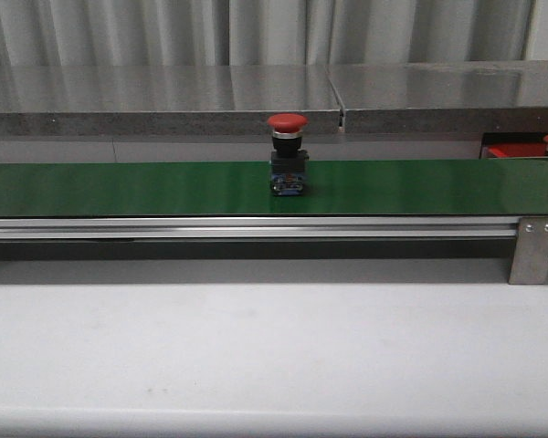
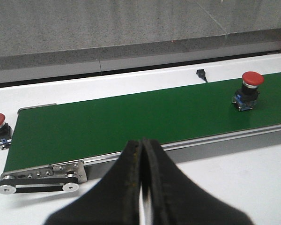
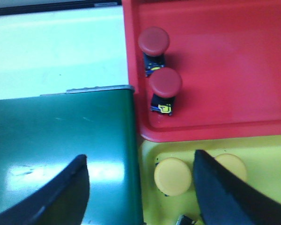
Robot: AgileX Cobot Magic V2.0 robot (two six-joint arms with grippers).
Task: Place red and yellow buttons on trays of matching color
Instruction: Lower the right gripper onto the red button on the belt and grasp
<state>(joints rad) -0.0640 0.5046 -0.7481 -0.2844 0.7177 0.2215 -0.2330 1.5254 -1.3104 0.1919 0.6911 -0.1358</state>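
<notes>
Lab or industrial test cell, not a home. A long dark green conveyor belt (image 1: pixel 164 187) in an aluminium frame with a steel end bracket (image 1: pixel 533 248) runs across a plain white worktop (image 1: pixel 256 347). Belt roller and drive belt visible at one end (image 2: pixel 37 180). Behind it a grey speckled stone ledge (image 1: pixel 155 100) and pale pleated curtain (image 1: pixel 256 32) as backdrop. Industrial mushroom-head push button (image 1: pixel 287 151) stands on the belt. Red tray (image 3: pixel 225 70) and yellow tray (image 3: pixel 253 150) sit just past the belt's end, holding sorted buttons.
</notes>
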